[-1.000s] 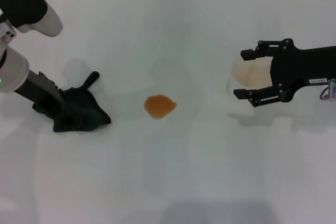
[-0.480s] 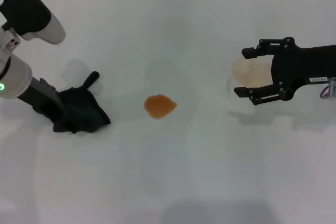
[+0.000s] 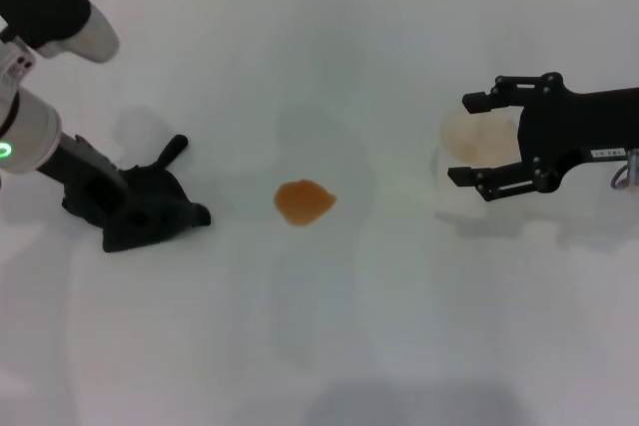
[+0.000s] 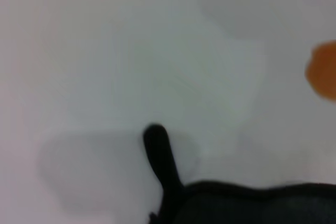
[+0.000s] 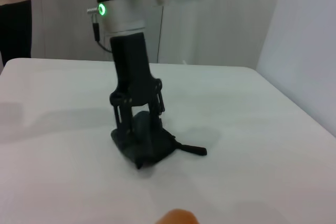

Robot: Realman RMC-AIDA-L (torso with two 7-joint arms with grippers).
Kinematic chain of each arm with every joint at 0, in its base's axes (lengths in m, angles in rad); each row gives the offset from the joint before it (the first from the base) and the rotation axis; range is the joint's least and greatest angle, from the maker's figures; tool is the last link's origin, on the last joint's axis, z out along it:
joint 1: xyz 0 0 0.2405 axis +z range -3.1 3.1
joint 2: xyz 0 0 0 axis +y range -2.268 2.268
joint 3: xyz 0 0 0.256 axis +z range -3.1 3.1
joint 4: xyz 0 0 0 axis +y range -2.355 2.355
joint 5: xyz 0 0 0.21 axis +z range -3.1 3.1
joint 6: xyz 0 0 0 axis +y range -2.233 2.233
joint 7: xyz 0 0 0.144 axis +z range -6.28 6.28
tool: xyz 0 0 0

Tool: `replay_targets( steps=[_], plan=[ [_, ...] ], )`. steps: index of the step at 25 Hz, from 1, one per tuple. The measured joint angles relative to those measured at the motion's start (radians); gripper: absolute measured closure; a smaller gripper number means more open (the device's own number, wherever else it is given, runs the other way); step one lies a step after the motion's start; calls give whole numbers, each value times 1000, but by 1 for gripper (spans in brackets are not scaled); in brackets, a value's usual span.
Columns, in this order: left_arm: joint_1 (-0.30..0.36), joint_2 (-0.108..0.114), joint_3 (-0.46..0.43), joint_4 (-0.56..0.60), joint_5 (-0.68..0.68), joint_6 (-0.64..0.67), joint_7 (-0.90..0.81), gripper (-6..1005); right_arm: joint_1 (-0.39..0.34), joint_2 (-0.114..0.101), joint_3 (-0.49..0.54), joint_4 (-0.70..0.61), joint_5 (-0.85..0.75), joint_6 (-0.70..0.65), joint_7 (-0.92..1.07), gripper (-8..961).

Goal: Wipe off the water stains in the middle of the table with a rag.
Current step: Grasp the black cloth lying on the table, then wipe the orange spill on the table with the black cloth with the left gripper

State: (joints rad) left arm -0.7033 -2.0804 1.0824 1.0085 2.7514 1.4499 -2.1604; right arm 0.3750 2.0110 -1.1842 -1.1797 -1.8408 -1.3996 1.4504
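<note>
Left claw (image 3: 118,209) sits at the left middle of the head view, pressed down into the rag (image 3: 150,209) and just starting to close on it; the right wrist view shows its fingers (image 5: 137,109) planted in the black cloth (image 5: 147,142) on the bench (image 3: 319,346). One narrow tail of the rag sticks out toward the upper right of the wad. Near the centre of the head view lies the water stains (image 3: 304,202), an orange-brown blotch, apart from the rag and to its right. Right claw (image 3: 477,139) hovers at the right middle with its jaws spread wide, released, beside a pale paper cup (image 3: 474,142) that shows between its fingers.
</note>
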Motion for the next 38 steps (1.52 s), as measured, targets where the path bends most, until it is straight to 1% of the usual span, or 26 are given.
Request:
replay_targets(
  steps=[1,7,12,17,23,28,31,34,38],
  plan=[
    [-4,1,-7,-2,0,2,-5,150,0,0,0,0,0,-1,0,103],
    [-10,1,-8,-12,17,8,-19,353,-9,0,0,-5,12,-5,-1,103],
    [-12,1,-8,-18,22,8,-28,561,-10,0,0,-7,13,-8,-1,103],
    [-14,1,-9,-18,25,9,-29,792,-10,0,0,-6,14,-8,-1,103],
    [-15,2,-12,-17,24,-1,-30,901,-10,0,0,-7,15,-7,-1,103],
    [-17,0,-18,-11,-24,-35,-32,902,-10,0,0,-9,16,-4,-2,103],
    [-29,-1,-9,-25,-52,-94,-49,902,-7,0,0,-8,16,-2,-2,103],
    [-51,-5,23,-69,-74,-155,-66,902,-7,0,0,-4,16,0,-3,103],
    [-66,-5,105,-110,-140,-245,-81,903,-6,0,0,-2,16,0,-5,103]
  ],
)
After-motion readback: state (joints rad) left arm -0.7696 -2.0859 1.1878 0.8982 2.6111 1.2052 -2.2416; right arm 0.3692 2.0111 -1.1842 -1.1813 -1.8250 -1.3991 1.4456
